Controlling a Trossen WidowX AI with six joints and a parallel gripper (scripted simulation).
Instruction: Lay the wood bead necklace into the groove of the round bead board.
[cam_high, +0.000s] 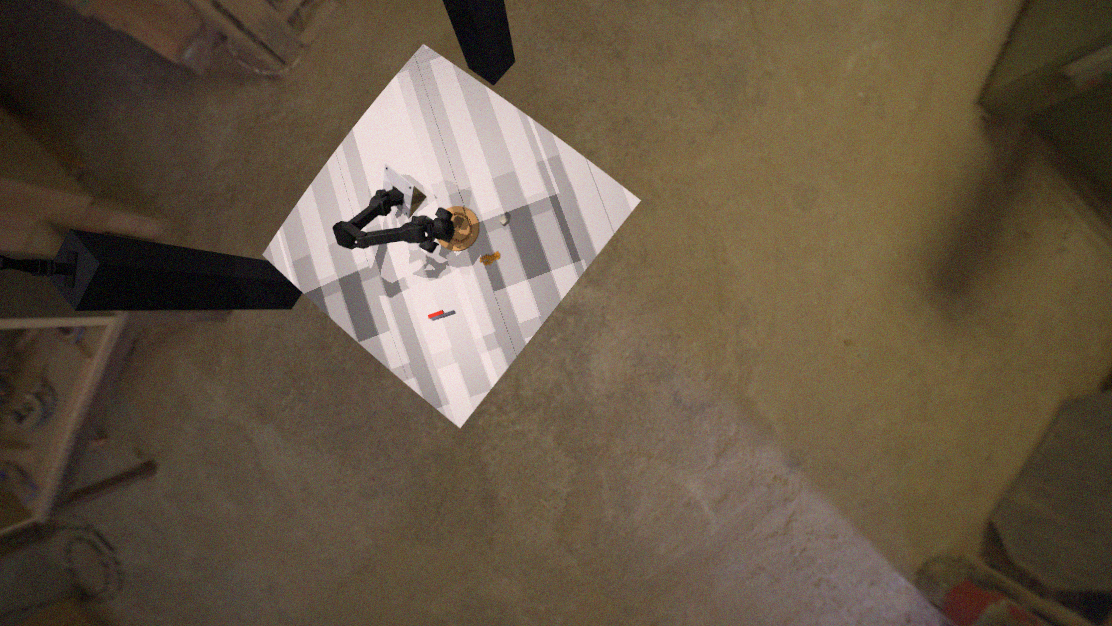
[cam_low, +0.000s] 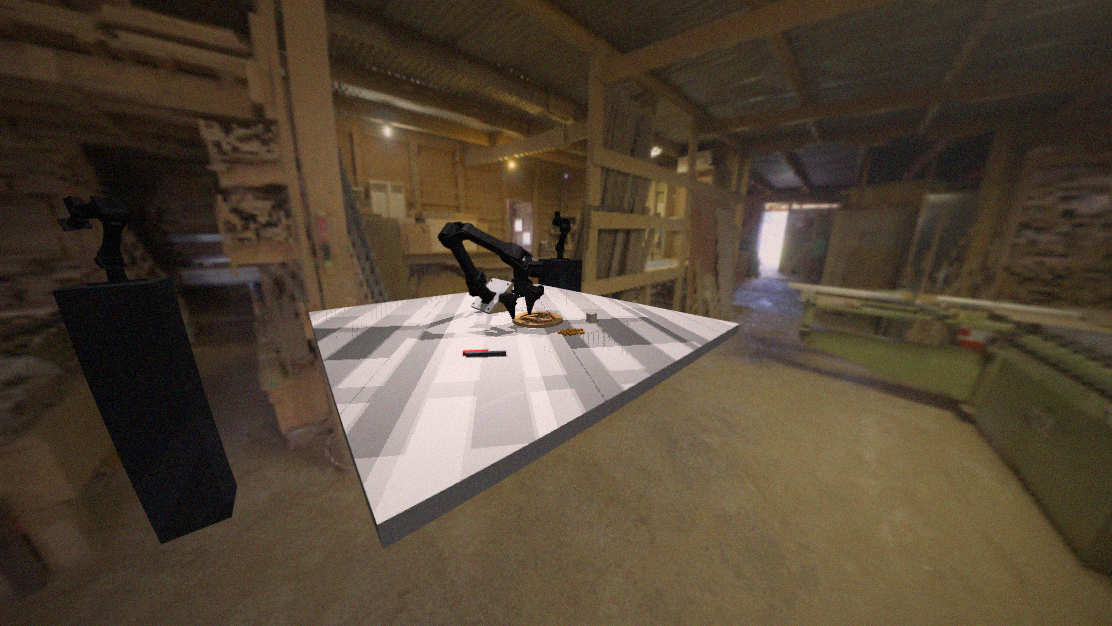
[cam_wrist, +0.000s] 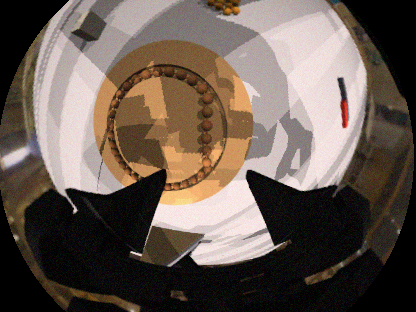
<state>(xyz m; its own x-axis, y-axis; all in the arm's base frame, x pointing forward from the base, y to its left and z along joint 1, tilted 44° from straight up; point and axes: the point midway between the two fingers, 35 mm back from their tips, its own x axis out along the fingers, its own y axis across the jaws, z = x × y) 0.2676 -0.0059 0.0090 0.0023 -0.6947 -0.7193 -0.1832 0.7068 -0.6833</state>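
Gapes wide at the gripper (cam_high: 440, 230) (cam_low: 522, 315) (cam_wrist: 207, 174), with nothing between the fingers, above the near side of the round bead board (cam_high: 473, 233) (cam_low: 556, 320) (cam_wrist: 236, 100). In the wrist view, bears on that board the wood bead necklace (cam_wrist: 206, 111), laid along the groove on the left and far side but cutting inside it in a nearly straight run on the right. Beyond, shows a red-and-black stick (cam_high: 441, 314) (cam_low: 484, 353) (cam_wrist: 343, 102) off right, then a grey block (cam_high: 504, 220) (cam_low: 591, 317) (cam_wrist: 89, 26) at far left and an amber bead cluster (cam_high: 490, 258) (cam_low: 570, 332) (cam_wrist: 225, 7) at the top edge
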